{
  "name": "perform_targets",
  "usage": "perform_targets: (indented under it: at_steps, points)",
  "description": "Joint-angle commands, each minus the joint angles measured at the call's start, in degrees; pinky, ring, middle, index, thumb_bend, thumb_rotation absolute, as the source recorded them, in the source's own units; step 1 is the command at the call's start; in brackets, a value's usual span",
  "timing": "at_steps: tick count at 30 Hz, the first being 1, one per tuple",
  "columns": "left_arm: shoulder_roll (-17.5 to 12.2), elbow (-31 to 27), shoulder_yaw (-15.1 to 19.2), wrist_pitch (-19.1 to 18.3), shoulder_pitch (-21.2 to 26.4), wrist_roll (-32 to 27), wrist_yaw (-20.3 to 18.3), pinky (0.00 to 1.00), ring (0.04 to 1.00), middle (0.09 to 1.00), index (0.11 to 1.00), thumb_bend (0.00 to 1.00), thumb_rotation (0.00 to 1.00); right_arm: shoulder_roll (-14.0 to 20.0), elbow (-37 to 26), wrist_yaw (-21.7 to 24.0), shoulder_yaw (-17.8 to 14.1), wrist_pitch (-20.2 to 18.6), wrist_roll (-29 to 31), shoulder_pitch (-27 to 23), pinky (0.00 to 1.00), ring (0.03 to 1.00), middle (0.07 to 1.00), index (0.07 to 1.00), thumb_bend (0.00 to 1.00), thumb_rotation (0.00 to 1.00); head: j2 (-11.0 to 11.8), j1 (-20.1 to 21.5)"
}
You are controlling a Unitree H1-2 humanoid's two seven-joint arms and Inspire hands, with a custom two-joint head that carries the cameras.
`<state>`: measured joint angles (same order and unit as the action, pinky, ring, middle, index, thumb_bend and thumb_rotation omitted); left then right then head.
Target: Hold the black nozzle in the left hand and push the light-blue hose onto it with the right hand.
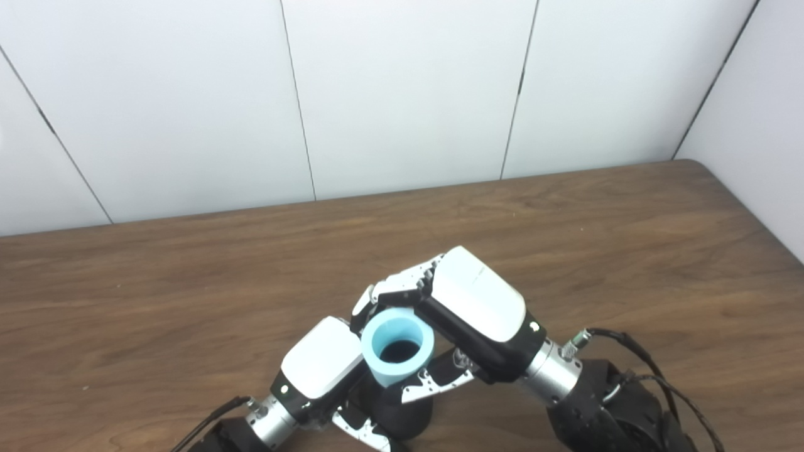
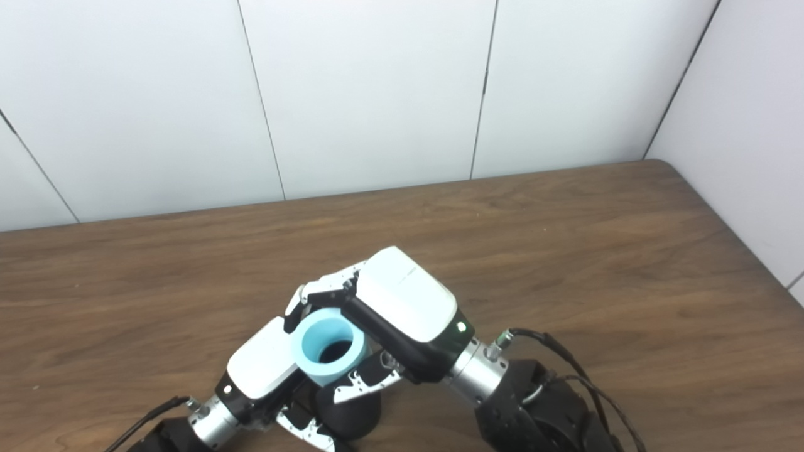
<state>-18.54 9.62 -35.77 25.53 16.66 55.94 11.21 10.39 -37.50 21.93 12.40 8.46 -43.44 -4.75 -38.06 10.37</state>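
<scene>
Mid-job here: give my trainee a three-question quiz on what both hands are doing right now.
1. True or false: the right hand is shut on the light-blue hose.
2. Where is the black nozzle relative to the hose? A) below it B) far away on the table
3. Fill in: the hose's open end faces ___ the camera.

Key: 1 true; 2 A; 3 toward. The left hand holds the nozzle.

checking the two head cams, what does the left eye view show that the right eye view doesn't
Only the left eye view: more of the wall's far left. Only the right eye view: more of the right side wall. Both: the right hand shut on the light-blue hose, set over the black nozzle that the left hand grips, above the table.
</scene>
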Motion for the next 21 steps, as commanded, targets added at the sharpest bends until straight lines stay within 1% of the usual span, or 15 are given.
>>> perform_targets:
  at_steps: [1, 5, 7, 8, 10, 12, 15, 21]
  points:
    - [0.3, 6.0, -3.5, -0.5, -5.9, 2.2, -1.7, 0.15, 0.201, 0.471, 0.483, 0.53, 0.0, -0.3, -2.4, -0.5, -0.7, -0.6, 1.2, -1.1, 0.19, 0.334, 0.455, 0.558, 0.5, 0.0, -0.1, 0.0]
    - [0.4, 6.1, -3.5, -0.4, -5.9, 2.3, -1.2, 0.13, 0.18, 0.471, 0.483, 0.53, 0.0, -0.4, -2.8, 0.0, -1.2, -2.0, 2.8, -0.7, 0.16, 0.32, 0.448, 0.556, 0.5, 0.0, -0.1, 0.0]
    - [0.4, 6.0, -3.4, -0.5, -6.0, 2.2, -1.4, 0.15, 0.199, 0.472, 0.483, 0.53, 0.0, -0.4, -2.9, 0.3, -1.2, -2.4, 3.0, -0.5, 0.15, 0.319, 0.447, 0.556, 0.5, 0.0, -0.2, -0.1]
    - [0.4, 5.8, -3.4, -0.6, -6.1, 2.1, -1.7, 0.15, 0.201, 0.472, 0.483, 0.53, 0.0, -0.3, -3.0, 0.4, -1.2, -2.6, 2.9, -0.4, 0.15, 0.349, 0.479, 0.512, 0.51, 0.0, -0.2, -0.1]
    - [0.3, 5.5, -3.4, -0.8, -6.1, 2.0, -2.2, 0.15, 0.203, 0.472, 0.483, 0.53, 0.0, -0.3, -3.0, 0.5, -1.1, -2.7, 2.8, -0.2, 0.14, 0.325, 0.452, 0.545, 0.5, 0.0, -0.2, -0.1]
    - [0.2, 5.2, -3.5, -0.9, -6.1, 2.0, -2.6, 0.16, 0.207, 0.472, 0.483, 0.53, 0.0, -0.3, -2.7, 0.1, -1.1, -2.5, 2.9, 0.0, 0.16, 0.328, 0.457, 0.556, 0.5, 0.0, -0.4, -0.2]
    - [0.2, 5.1, -3.5, -0.9, -6.3, 1.9, -2.8, 0.15, 0.192, 0.471, 0.483, 0.53, 0.0, -0.3, -2.2, -0.4, -1.1, -2.2, 2.9, 0.4, 0.17, 0.329, 0.459, 0.559, 0.5, 0.0, -0.4, -0.2]
    - [0.1, 4.9, -3.5, -1.1, -6.3, 1.9, -3.1, 0.15, 0.2, 0.471, 0.483, 0.53, 0.0, -0.3, -1.3, -1.2, -0.9, -1.8, 3.1, 1.0, 0.2, 0.351, 0.484, 0.555, 0.5, 0.0, -0.5, -0.3]
